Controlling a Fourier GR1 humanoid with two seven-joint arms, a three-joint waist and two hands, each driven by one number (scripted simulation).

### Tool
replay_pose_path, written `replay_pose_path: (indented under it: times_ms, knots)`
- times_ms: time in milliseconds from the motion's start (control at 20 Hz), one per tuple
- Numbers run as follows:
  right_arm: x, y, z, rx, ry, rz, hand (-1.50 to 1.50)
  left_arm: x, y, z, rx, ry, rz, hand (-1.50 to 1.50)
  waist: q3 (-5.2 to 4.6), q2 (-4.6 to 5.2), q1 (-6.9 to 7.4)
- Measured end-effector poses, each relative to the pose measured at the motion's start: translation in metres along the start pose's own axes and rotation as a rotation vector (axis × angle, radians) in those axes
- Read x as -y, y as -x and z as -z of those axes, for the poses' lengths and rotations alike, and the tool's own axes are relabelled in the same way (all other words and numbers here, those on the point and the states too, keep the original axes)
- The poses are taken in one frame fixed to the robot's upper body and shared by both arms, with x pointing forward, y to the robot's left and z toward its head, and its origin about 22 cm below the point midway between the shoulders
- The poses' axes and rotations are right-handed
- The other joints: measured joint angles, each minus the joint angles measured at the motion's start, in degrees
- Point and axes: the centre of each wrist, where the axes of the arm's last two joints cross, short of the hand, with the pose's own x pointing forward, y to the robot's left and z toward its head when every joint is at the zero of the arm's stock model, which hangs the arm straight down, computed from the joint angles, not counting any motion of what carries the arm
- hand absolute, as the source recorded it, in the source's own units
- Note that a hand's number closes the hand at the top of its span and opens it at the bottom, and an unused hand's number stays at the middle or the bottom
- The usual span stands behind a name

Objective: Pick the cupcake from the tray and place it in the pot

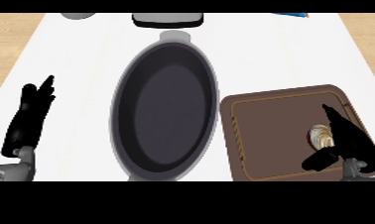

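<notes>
A small cupcake [319, 136] with pale frosting sits on the brown tray [264, 134] at the right, near the tray's right edge. My right hand [347, 141] is right beside it, fingers stretched along its right side and the thumb reaching under it at the lower left; the hand hides part of the cupcake. The fingers look straight, not closed round it. A large dark oval pot [164, 111] with a grey rim stands in the middle of the white counter, left of the tray. My left hand [28, 119] rests open at the left edge, fingers up.
A grey and black object [166, 20] lies at the far edge behind the pot, with a grey rounded thing [77, 16] to its left. A blue item [293, 15] shows at the top right. Wooden surface borders the white counter on both sides.
</notes>
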Motion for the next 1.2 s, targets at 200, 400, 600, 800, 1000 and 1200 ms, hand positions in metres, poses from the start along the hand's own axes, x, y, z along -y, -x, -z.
replay_pose_path:
  times_ms: [200, 400, 600, 800, 1000, 1200]
  knots:
    - [-0.007, 0.003, 0.011, -0.001, -0.008, 0.005, -1.50, 0.000, 0.004, -0.003, 0.006, 0.001, 0.002, 0.00, 0.01, 0.01, 0.04]
    - [-0.007, 0.009, 0.020, 0.011, -0.013, 0.018, 1.50, 0.003, 0.000, 0.001, 0.010, 0.002, -0.005, 0.00, -0.14, -0.09, 0.01]
    - [-0.010, 0.008, 0.020, 0.054, 0.040, -0.002, 1.50, -0.003, -0.001, 0.009, 0.004, -0.001, 0.000, 0.00, -0.37, -0.23, -0.06]
    - [-0.010, 0.009, 0.020, 0.091, 0.098, -0.051, 1.50, -0.007, -0.006, 0.013, 0.005, -0.008, 0.005, 0.00, -0.39, -0.25, -0.10]
    - [-0.003, 0.007, 0.017, 0.121, 0.157, -0.082, 1.50, -0.008, -0.006, 0.007, 0.007, -0.005, 0.007, 0.00, -0.26, -0.20, -0.04]
    - [0.003, 0.005, 0.011, 0.121, 0.235, -0.102, 1.50, -0.002, -0.006, 0.007, -0.001, -0.002, -0.001, 0.00, -0.13, -0.11, -0.12]
